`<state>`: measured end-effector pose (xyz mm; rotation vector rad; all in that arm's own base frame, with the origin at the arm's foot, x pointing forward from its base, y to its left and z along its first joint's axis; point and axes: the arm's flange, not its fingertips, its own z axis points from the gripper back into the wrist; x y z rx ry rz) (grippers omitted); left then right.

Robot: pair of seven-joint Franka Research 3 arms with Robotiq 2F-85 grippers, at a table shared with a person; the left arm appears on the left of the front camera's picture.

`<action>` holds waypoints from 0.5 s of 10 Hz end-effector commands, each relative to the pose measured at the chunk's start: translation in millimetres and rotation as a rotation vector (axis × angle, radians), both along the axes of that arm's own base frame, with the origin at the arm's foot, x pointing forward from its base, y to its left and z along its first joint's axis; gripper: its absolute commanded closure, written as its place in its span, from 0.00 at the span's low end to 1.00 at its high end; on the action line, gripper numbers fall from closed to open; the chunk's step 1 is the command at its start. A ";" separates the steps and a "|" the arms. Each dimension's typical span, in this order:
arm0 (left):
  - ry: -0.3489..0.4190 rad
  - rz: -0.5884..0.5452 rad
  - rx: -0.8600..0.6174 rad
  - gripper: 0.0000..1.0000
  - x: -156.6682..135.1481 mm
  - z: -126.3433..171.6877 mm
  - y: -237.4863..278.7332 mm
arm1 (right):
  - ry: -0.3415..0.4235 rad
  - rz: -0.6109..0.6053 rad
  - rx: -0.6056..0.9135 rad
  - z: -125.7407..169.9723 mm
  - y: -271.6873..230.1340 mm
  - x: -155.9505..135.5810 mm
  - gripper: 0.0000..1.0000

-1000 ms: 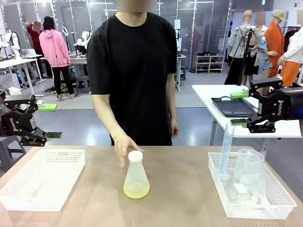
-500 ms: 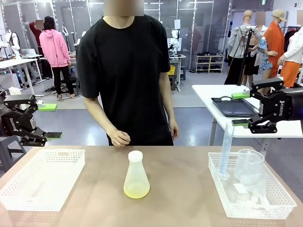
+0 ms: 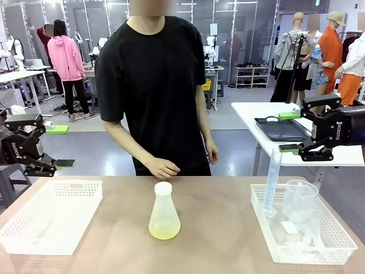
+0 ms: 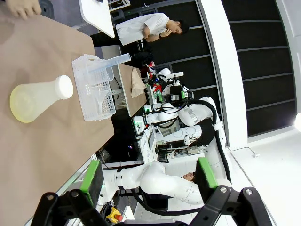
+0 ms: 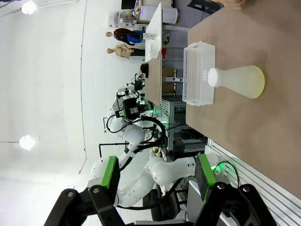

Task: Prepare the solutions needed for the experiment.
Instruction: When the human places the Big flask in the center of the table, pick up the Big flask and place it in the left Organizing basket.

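While both arms hung at the side edges of the frame, the flask of pale yellow solution stood upright at lower centre of the bench. Its long axis was vertical, with the white stopper on top, and it was well apart from either gripper. It lay down and right of the left gripper, and down and left of the right gripper; the left appeared marginally nearer. Both grippers had jaws spread with nothing between them. Against the earlier frame, the person's hand had withdrawn from beside the stopper to the bench's far edge. Flask and grippers had not shifted.
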<state>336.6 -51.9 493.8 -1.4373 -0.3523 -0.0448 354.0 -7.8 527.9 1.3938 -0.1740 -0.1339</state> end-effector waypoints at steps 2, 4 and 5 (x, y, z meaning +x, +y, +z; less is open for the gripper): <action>-0.005 0.000 -0.027 0.00 0.8 2.1 -2.3 | -0.009 -0.001 0.012 1.9 -0.1 -0.3 0.19; 0.000 0.000 0.000 0.00 0.0 0.0 0.0 | -0.009 -0.001 0.012 1.9 -0.1 -0.3 0.19; 0.010 -0.047 -0.003 0.00 16.8 -5.4 -12.3 | -0.009 -0.001 0.012 1.9 -0.1 -0.3 0.19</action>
